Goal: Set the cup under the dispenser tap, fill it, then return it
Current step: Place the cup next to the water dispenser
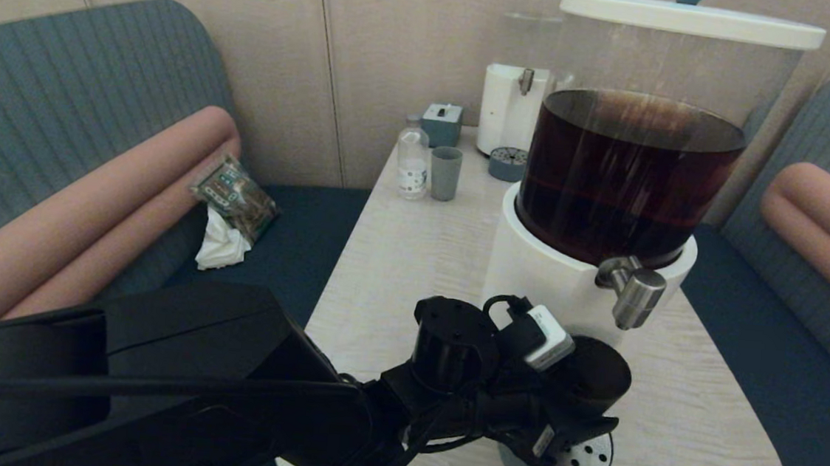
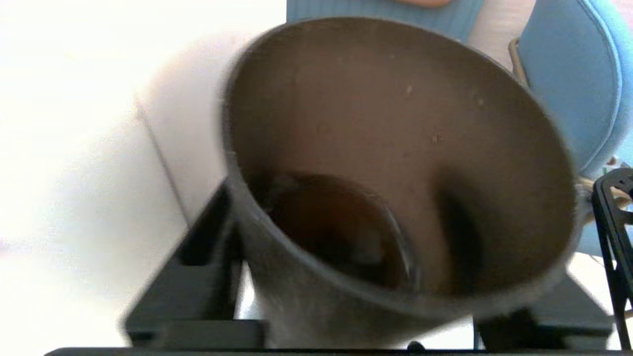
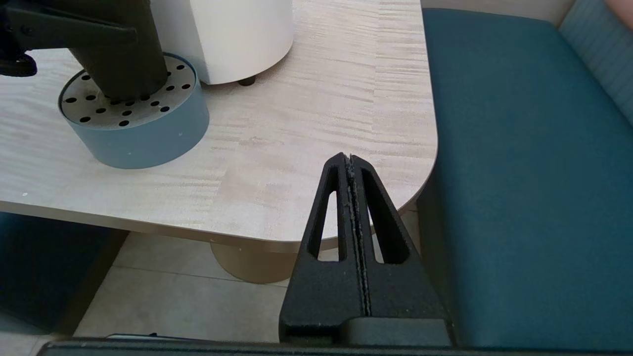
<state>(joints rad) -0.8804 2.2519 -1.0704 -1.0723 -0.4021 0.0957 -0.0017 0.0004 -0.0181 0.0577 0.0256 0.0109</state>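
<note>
On the perforated drip tray (image 1: 578, 464) below the dispenser tap (image 1: 632, 291), the left claw (image 1: 580, 394) is clamped on the cup (image 1: 596, 373), one finger (image 2: 198, 267) pressed to each side, presumably to hold it upright under the spout. The left wrist view shows dark liquid pooled low in the cup, so filling appears barely begun or incomplete. The right claw (image 3: 352, 198), fingers pressed together, is parked off the tabletop (image 1: 398, 261) edge, clear of the work.
</note>
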